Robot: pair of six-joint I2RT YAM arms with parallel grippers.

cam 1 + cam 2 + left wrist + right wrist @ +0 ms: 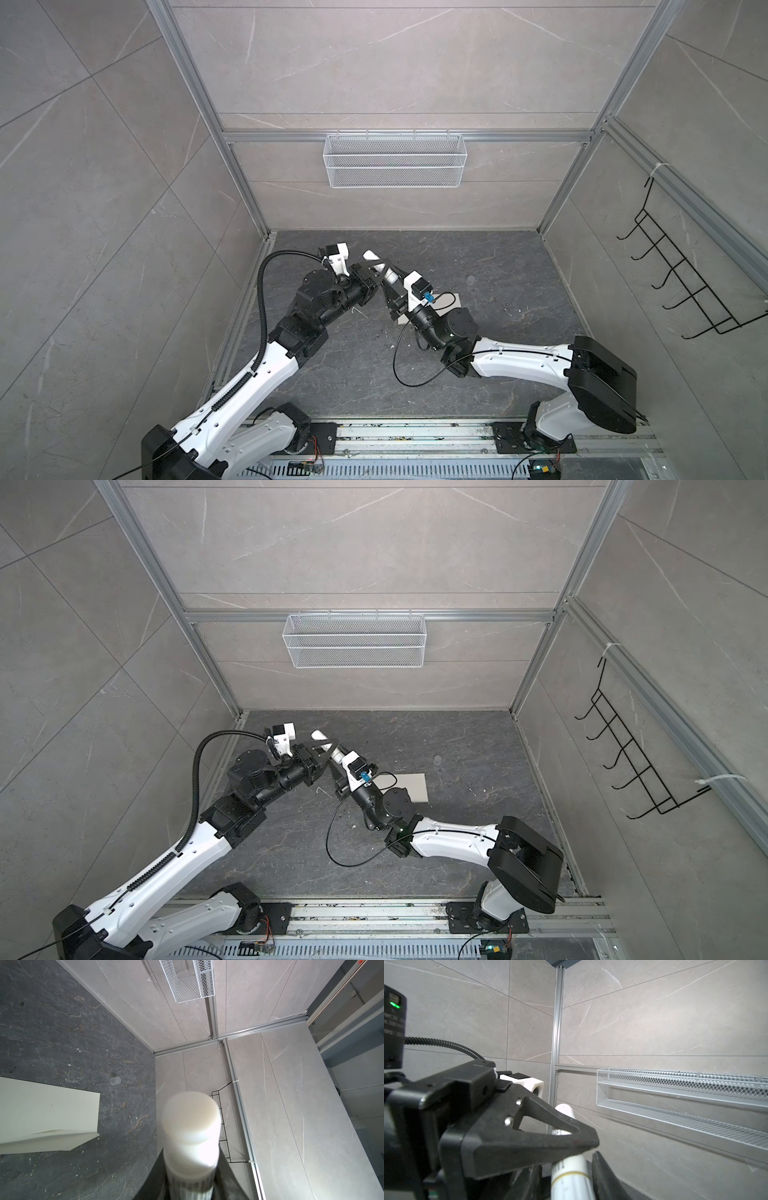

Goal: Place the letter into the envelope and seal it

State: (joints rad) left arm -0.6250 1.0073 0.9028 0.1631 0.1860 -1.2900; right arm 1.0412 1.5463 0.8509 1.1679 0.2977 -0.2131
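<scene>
A white glue stick point(370, 255) point(319, 734) hangs tilted in mid-air above the table's left middle. My left gripper point(380, 266) point(192, 1178) is shut on its barrel. The bare glue end point(191, 1120) looms blurred in the left wrist view. My right gripper point(392, 283) point(569, 1178) comes in from the other side, its fingers lying close along both sides of the tube's lower part point(569, 1172). Whether they press on it is unclear. The cream-white envelope point(411, 787) point(47, 1105) lies flat under the right arm, its flap spread open. The letter is out of view.
A small clear cap point(470, 280) point(115, 1080) sits on the dark stone table point(478, 374) beyond the envelope. A white mesh basket point(395, 160) hangs on the back wall. A black wire hook rack point(681, 274) hangs on the right wall.
</scene>
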